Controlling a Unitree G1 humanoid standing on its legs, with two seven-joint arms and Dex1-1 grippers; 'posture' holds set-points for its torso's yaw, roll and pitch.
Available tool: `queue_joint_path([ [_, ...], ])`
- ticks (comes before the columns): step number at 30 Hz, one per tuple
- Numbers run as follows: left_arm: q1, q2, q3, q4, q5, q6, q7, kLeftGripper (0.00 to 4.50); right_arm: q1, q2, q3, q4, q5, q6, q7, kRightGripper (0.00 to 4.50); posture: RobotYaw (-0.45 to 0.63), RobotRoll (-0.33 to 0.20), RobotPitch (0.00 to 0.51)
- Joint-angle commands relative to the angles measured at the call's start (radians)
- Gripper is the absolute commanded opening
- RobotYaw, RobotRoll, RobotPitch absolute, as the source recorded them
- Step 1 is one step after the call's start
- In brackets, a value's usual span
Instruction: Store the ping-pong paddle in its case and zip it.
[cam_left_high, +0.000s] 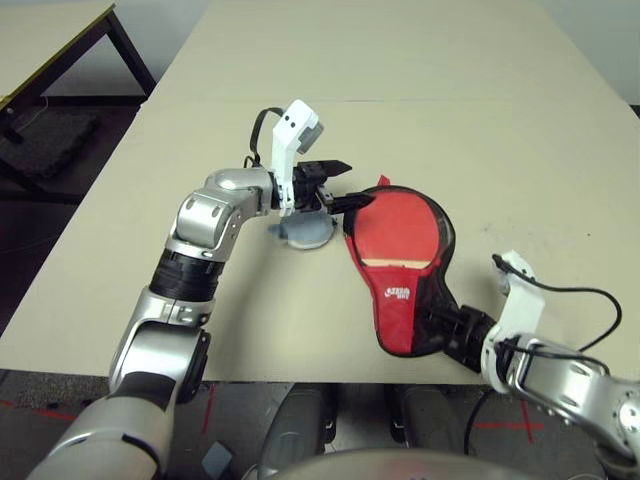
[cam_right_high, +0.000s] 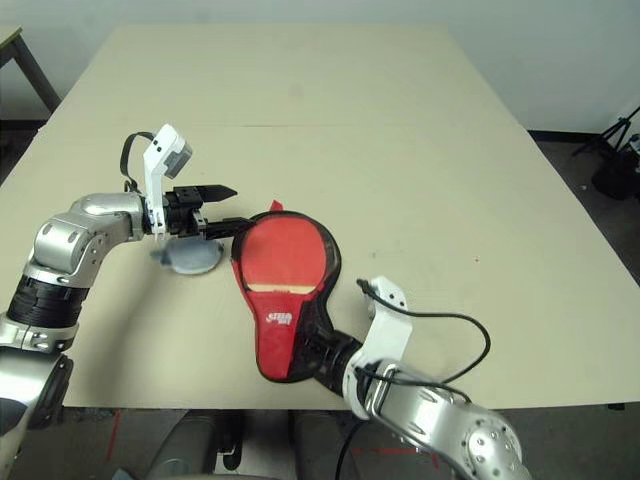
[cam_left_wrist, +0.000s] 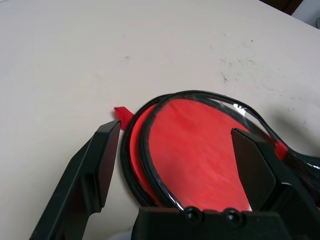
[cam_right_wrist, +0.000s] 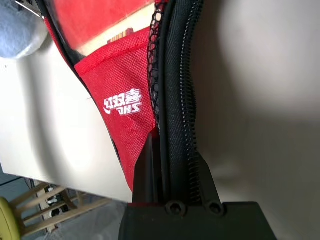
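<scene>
We see the round red rubber-faced ping-pong paddle (cam_left_high: 400, 232) lying inside the flat red fabric case (cam_left_high: 400, 310) with black zipper edging. Our right gripper (cam_right_high: 318, 352) has its jaws clamped on the case's handle end; our left gripper (cam_left_high: 345, 185), jaws apart, hovers at its round end.

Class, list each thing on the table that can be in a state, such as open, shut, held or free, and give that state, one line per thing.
Case: unzipped at the round end, held at its narrow end.
Paddle: inside the case, red face showing.
Left claw: open, at the case's round end.
Right claw: shut on the case's zipper edge.
Soft lump: lying free beside the case.
</scene>
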Motion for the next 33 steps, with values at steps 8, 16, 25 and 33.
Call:
queue_joint_path([
  [8, -0.030, 0.017, -0.015, 0.051, 0.029, -0.041, -0.029, 4.50, 0.019, -0.358, -0.066, 0.078, 0.012, 0.102, 0.312, 2.09, -0.04, 0.000, 0.158],
  [16, -0.065, 0.049, -0.011, 0.100, 0.052, -0.074, -0.056, 4.50, 0.156, -0.826, -0.379, 0.174, 0.012, 0.326, 0.917, 4.47, -0.06, 0.000, 0.146],
  [25, -0.129, 0.113, -0.037, 0.206, 0.114, -0.160, -0.150, 4.50, -0.872, -0.507, 0.123, 0.436, -0.106, 0.584, 0.628, 4.47, -0.08, 0.000, 0.136],
  [33, -0.145, 0.230, -0.098, 0.195, 0.187, -0.205, -0.282, 4.50, -1.134, -0.192, 0.238, 0.577, -0.572, 0.796, 0.788, 4.47, -0.03, 0.000, 0.136],
])
